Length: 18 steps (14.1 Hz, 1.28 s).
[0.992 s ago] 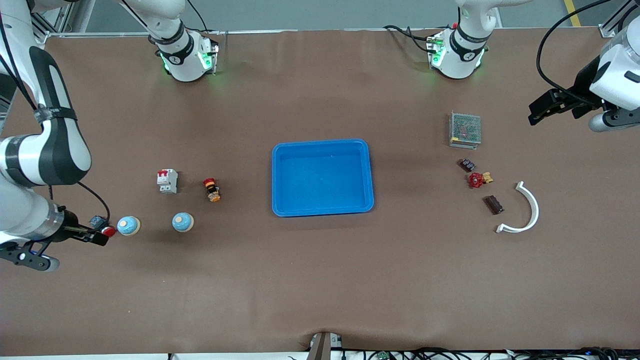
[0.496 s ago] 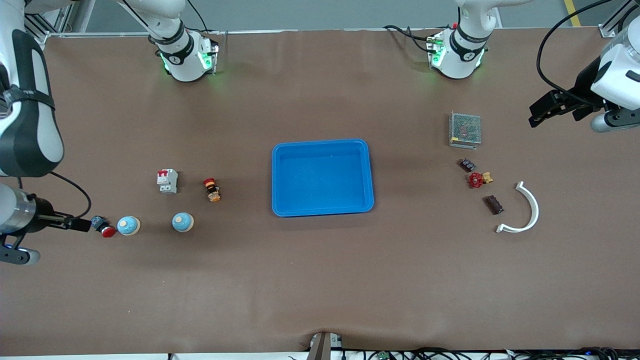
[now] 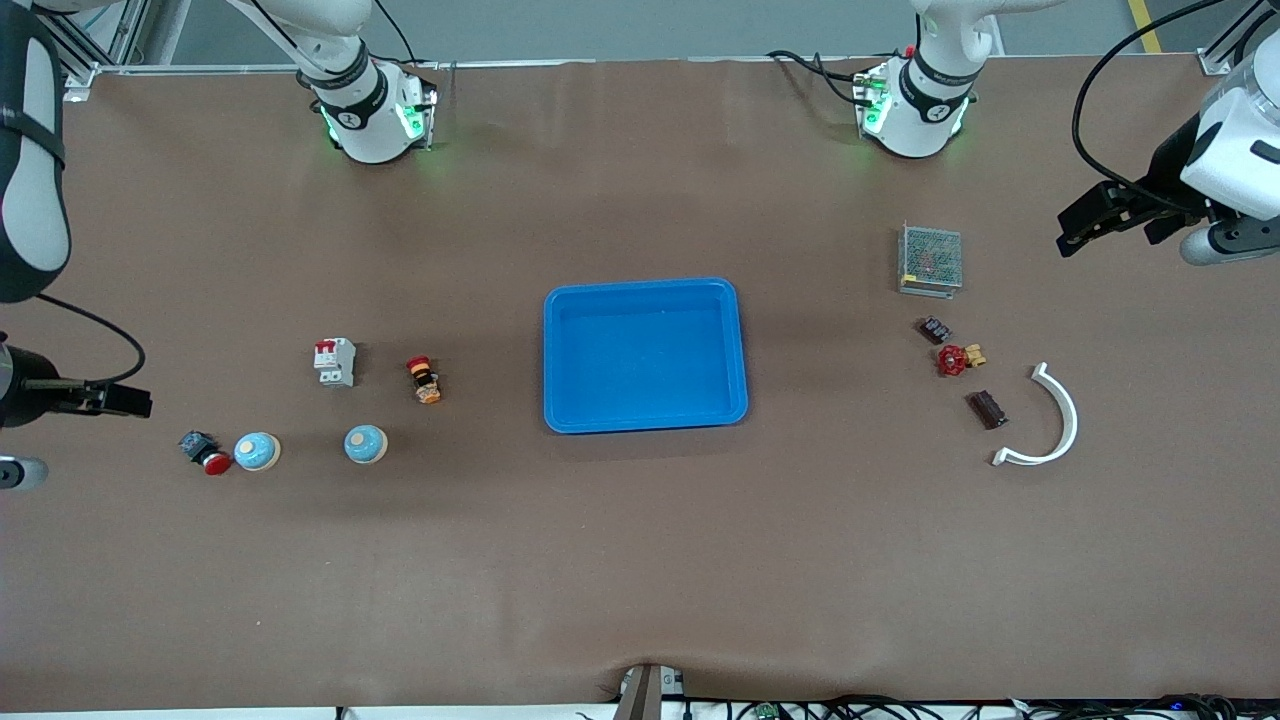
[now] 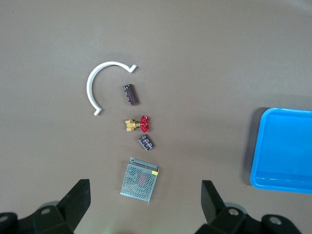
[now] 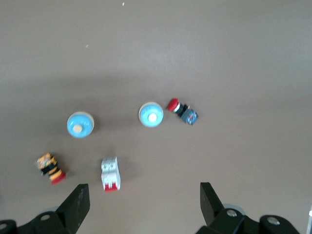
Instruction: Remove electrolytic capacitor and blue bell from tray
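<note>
Two blue dome bells [image 3: 257,451] [image 3: 365,444] stand toward the right arm's end of the table; both show in the right wrist view [image 5: 150,115] [image 5: 80,125]. Two small dark blocks, possibly capacitors [image 3: 987,409] [image 3: 936,329], lie toward the left arm's end and show in the left wrist view [image 4: 130,94] [image 4: 146,143]. A blue tray [image 3: 640,286] sits empty mid-table. My right gripper [image 3: 135,402] [image 5: 144,195] is open and empty, raised over the table's end past the bells. My left gripper [image 3: 1075,230] [image 4: 145,195] is open and empty, raised beside the mesh box.
A red pushbutton [image 3: 205,452] lies touching the outer bell. A white breaker [image 3: 335,361] and an orange-black button [image 3: 424,380] lie farther from the camera than the bells. A mesh box [image 3: 930,259], a red valve [image 3: 957,358] and a white curved piece [image 3: 1060,420] surround the dark blocks.
My right gripper let go of the outer bell beside the red pushbutton and drew back toward the table's end. The left arm barely moved.
</note>
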Motion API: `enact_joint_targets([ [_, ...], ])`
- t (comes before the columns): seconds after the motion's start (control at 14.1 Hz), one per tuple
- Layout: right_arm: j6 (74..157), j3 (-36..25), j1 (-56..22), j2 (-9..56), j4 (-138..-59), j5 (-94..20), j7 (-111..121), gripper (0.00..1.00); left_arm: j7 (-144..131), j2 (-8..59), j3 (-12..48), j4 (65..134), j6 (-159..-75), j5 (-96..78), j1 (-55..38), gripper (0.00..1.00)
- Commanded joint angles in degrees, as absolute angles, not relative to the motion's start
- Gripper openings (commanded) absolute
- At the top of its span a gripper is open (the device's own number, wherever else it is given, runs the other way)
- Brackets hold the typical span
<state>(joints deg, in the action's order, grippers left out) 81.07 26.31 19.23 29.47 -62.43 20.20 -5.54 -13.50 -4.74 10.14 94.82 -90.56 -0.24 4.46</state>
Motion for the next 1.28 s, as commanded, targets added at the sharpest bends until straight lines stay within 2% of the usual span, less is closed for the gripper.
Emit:
enact_joint_targets([
  [0.0, 77.61, 19.63, 14.42, 25.15, -61.17, 13.40, -4.92, 1.00, -12.39, -6.94, 10.28, 97.21, -92.29, 0.26, 4.57, 1.00],
  [0.14, 77.26, 12.34, 11.53, 22.25, -61.96, 6.53, -4.66, 1.00, -12.39, -6.86, 10.28, 97.21, -92.29, 0.26, 4.57, 1.00],
  [0.35, 75.94, 4.67, 6.16, 20.14, -63.01, 4.57, -1.68, 1.00, -12.30, -6.94, 10.20, 97.29, -92.11, 0.18, 4.66, 1.00],
  [0.78, 84.28, 0.80, 5.37, 8.37, -78.38, 3.17, 4.65, 1.00, -12.30, -6.94, 10.20, 97.38, -92.02, 0.18, 4.66, 1.00],
  [0.99, 84.46, -5.08, 2.39, 4.85, -82.08, -1.75, 5.36, 1.00, -12.30, -6.94, 10.20, 97.56, -91.93, 0.09, 4.66, 1.00],
  [1.21, 84.20, -5.54, 2.37, 3.00, -82.35, -1.76, 7.12, 1.00, -12.39, -6.94, 10.20, 97.56, -92.02, 0.09, 4.66, 1.00],
])
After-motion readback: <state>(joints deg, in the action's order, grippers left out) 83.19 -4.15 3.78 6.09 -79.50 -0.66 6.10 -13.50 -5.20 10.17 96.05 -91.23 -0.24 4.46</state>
